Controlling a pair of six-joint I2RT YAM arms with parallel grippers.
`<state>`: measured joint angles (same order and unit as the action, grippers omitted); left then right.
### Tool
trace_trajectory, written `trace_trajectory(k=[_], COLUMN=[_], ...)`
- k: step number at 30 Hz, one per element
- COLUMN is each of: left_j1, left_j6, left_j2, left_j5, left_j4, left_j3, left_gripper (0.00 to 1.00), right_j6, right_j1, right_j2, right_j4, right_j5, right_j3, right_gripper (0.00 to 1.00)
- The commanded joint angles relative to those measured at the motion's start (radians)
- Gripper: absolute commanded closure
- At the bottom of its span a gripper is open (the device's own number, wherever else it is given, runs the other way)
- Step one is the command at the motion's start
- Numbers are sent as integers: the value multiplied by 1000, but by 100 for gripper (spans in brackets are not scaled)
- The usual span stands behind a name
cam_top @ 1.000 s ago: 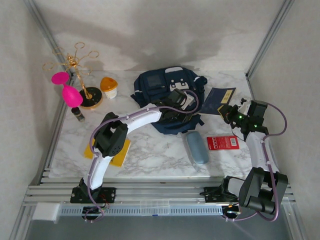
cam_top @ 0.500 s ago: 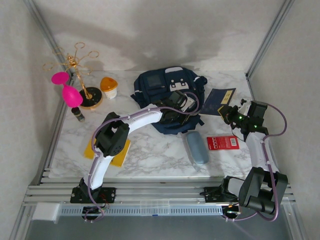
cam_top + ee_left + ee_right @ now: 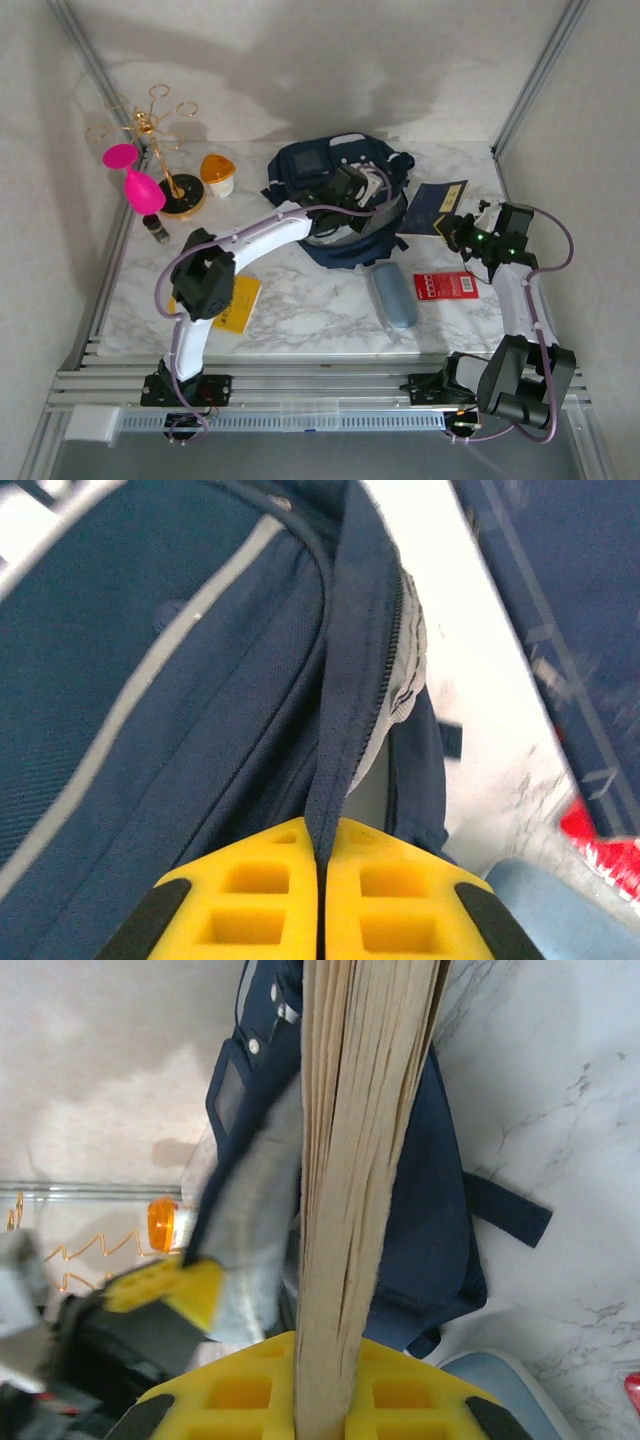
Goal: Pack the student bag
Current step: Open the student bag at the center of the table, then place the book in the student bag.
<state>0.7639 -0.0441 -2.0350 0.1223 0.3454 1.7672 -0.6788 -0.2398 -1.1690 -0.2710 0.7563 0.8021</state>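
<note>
Left wrist | left jaws just clamped shut on the zipper edge of the student bag [image 3: 150, 700], upper-middle in top view | right jaws gripping notebook [image 3: 350, 1160] | opening's held for packing, I guess

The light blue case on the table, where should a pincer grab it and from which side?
Probably across its narrow middle, from straight above. The light blue case lies flat on the marble table, long and rounded, running roughly near to far, so closing across its short width suits it.
</note>
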Motion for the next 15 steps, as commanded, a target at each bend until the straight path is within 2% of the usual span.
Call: trace_trajectory(k=[1, 5, 9, 15], left_j1=[-14, -15, -17, -15], left_j6=[-44, -79, -109, -129], left_j2=[110, 162, 204, 234], left_j5=[-112, -151, -191, -174], left_j4=[-42, -76, -116, -161], left_j3=[11, 20, 29, 29], left_gripper=[100, 100, 100, 100], right_j6=[53, 83, 69, -18], right_j1=[7, 53, 144, 304], right_j2=[32, 29, 21, -17], right_j4=[-59, -119, -115, 28], right_j5=[48, 55, 47, 31], right_j3=[67, 84, 64, 25], right_gripper=[100, 100, 100, 100])
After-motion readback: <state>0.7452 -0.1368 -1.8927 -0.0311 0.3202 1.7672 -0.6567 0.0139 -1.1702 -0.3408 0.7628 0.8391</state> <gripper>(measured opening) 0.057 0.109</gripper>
